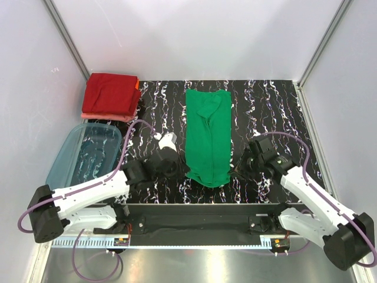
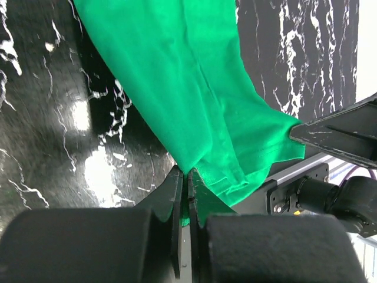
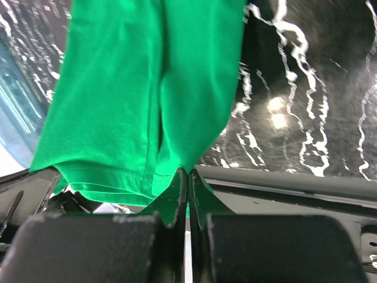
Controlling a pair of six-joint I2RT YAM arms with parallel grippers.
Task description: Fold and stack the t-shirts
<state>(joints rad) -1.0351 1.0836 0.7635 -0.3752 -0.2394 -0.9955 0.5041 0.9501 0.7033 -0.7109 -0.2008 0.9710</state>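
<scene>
At front, left gripper [image 2: 187,174] and right gripper [image 3: 187,172] (both closed) pinch green tee [image 1: 207,135].

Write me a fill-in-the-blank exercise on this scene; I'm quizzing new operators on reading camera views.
1. The left claw and the right claw are both ____ on the near hem of the green t-shirt.
2. The folded dark red t-shirts sit at the far ____ corner of the table.
3. The translucent tub in front of them is ____ in colour.
Missing words: shut; left; blue.
</scene>
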